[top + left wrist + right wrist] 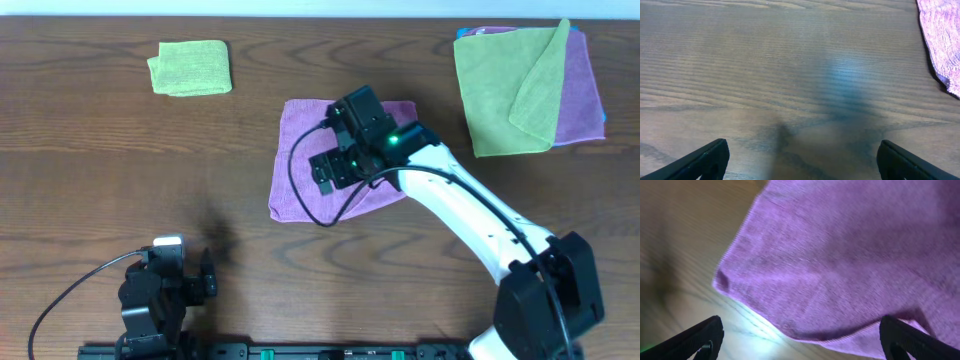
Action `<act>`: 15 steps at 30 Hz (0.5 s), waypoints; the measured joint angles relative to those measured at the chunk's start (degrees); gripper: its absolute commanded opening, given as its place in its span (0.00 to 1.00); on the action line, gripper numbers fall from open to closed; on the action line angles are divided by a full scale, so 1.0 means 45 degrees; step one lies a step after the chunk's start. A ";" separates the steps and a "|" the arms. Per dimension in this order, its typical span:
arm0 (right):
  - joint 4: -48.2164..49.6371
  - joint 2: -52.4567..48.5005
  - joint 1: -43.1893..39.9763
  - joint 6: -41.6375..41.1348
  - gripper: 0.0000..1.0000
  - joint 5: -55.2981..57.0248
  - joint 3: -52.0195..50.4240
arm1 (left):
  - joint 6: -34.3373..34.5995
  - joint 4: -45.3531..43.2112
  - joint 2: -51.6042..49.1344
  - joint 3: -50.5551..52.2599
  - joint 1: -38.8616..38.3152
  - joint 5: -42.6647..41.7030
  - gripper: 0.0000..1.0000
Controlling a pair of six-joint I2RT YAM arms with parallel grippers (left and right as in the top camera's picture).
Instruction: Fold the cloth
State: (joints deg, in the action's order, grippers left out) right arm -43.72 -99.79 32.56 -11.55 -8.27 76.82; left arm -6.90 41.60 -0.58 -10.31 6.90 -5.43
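Observation:
A purple cloth [300, 160] lies folded on the wooden table at the centre. My right gripper [330, 172] hovers over its middle, open and empty. In the right wrist view the purple cloth [840, 255] fills most of the frame, with a corner at the left and a folded edge between my open fingers [800, 342]. My left gripper [170, 275] hovers at the front left, open and empty. The left wrist view shows its fingers [800, 162] wide apart over bare wood, with the cloth's edge [945, 45] at the far right.
A folded green cloth [190, 68] lies at the back left. A stack of cloths [525, 90] lies at the back right, a green one on top with a flap folded over, purple and blue beneath. A black cable loops over the purple cloth.

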 measured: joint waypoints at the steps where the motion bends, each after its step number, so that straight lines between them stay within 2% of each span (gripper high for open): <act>1: 0.0117 0.0000 -0.0073 0.0058 0.99 0.0005 -0.0214 | 0.0117 -0.0010 0.0000 0.0000 0.0000 -0.0053 0.96; 6: 0.0656 -0.0005 -0.0539 0.0631 0.99 0.0219 -0.1248 | 0.0457 -0.0029 0.0000 0.0000 0.0000 -0.0554 0.95; 15: 0.0835 -0.0005 -0.2948 0.2987 0.96 0.0704 -0.1773 | 0.0602 -0.0034 0.0000 0.0000 0.0000 -0.0811 0.95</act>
State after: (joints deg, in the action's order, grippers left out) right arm -39.97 -99.81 19.29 1.89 -5.10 68.84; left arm -4.19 41.45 -0.58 -10.31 6.90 -9.08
